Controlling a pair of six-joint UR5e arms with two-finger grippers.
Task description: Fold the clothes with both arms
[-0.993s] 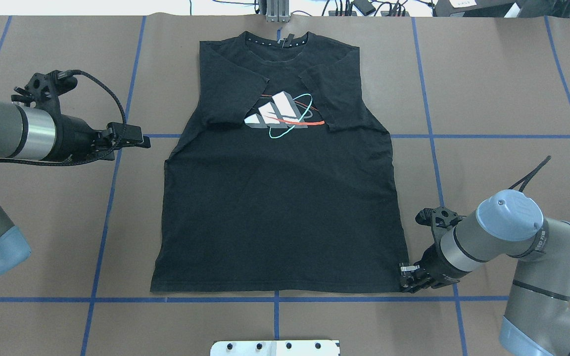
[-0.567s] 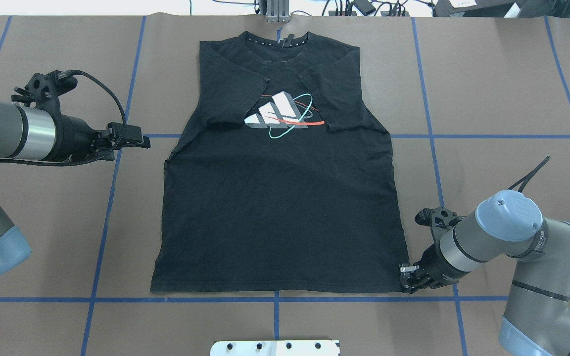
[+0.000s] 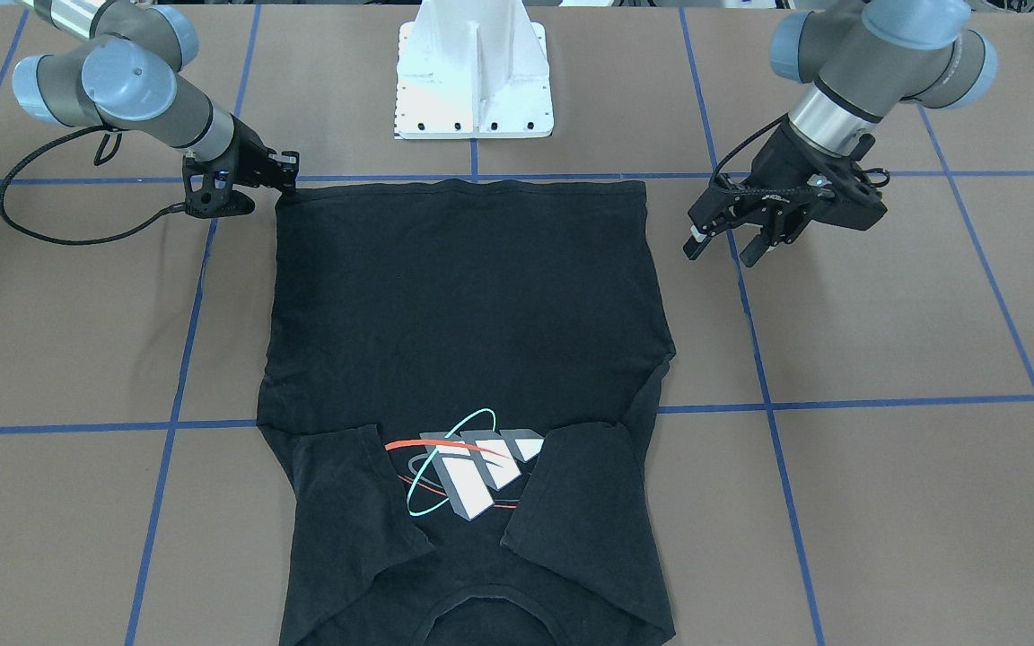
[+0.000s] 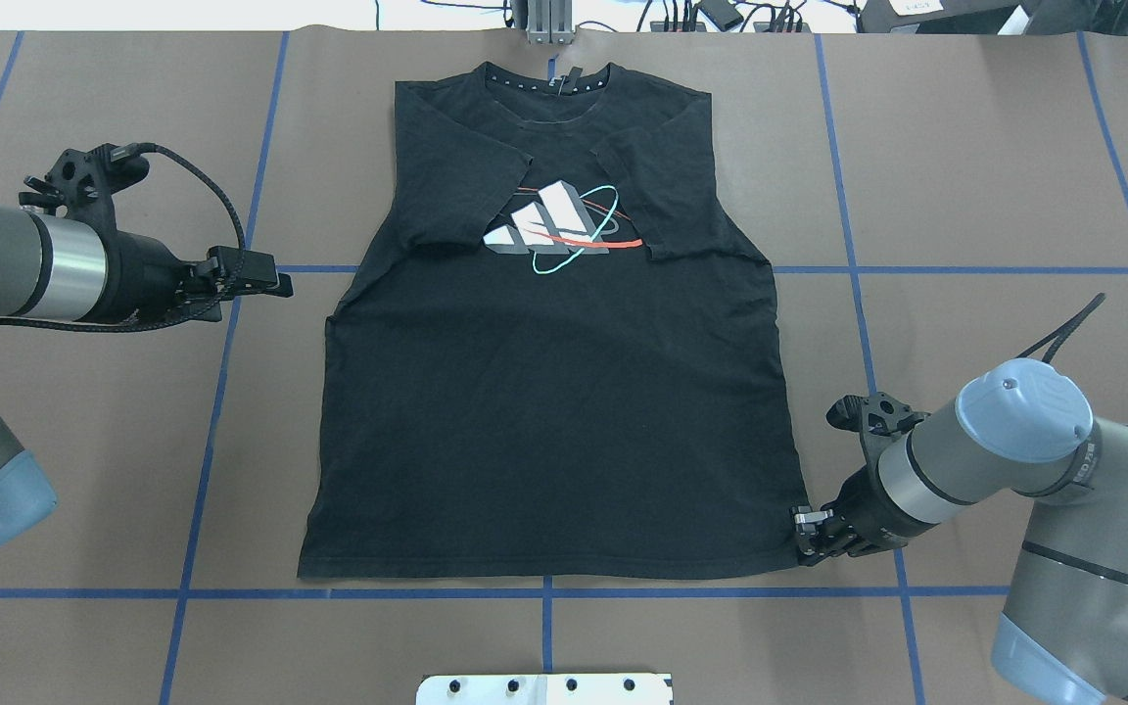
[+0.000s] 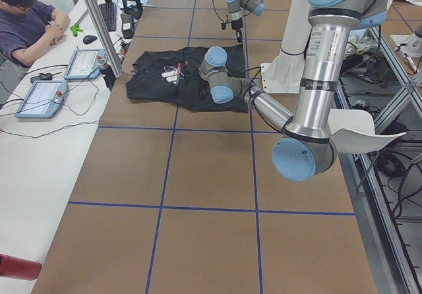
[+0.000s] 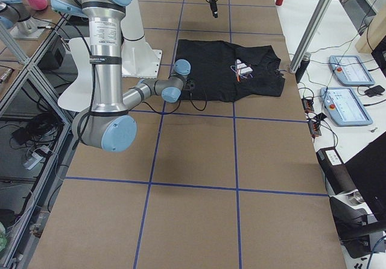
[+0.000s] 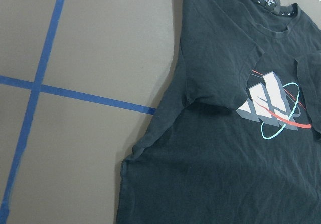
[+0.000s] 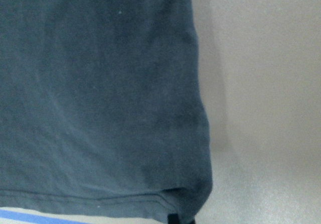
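The black T-shirt (image 4: 554,392) lies flat on the brown table, logo (image 4: 554,227) up, both sleeves folded in over the chest. Its collar points away from the robot. My right gripper (image 4: 805,537) is down at the hem's right corner and looks shut on it. The front view shows that right gripper (image 3: 287,176) touching the same corner. In the right wrist view, the hem corner (image 8: 195,194) fills the frame with a dark fingertip just below it. My left gripper (image 3: 722,249) hangs open beside the shirt's left edge, holding nothing. In the overhead view, the left gripper (image 4: 270,279) is clear of the cloth.
The white pedestal (image 3: 474,72) stands just behind the hem. Blue tape lines (image 4: 965,269) grid the table. Cables and gear (image 4: 721,15) line the far edge. A seated person (image 5: 30,20) and control tablets (image 5: 84,63) are at a side desk.
My right arm shifted a little, and its gripper closed on the hem corner and rose slightly. The left gripper edged a touch outward. The shirt's right hem corner has lifted slightly; the rest has not moved.
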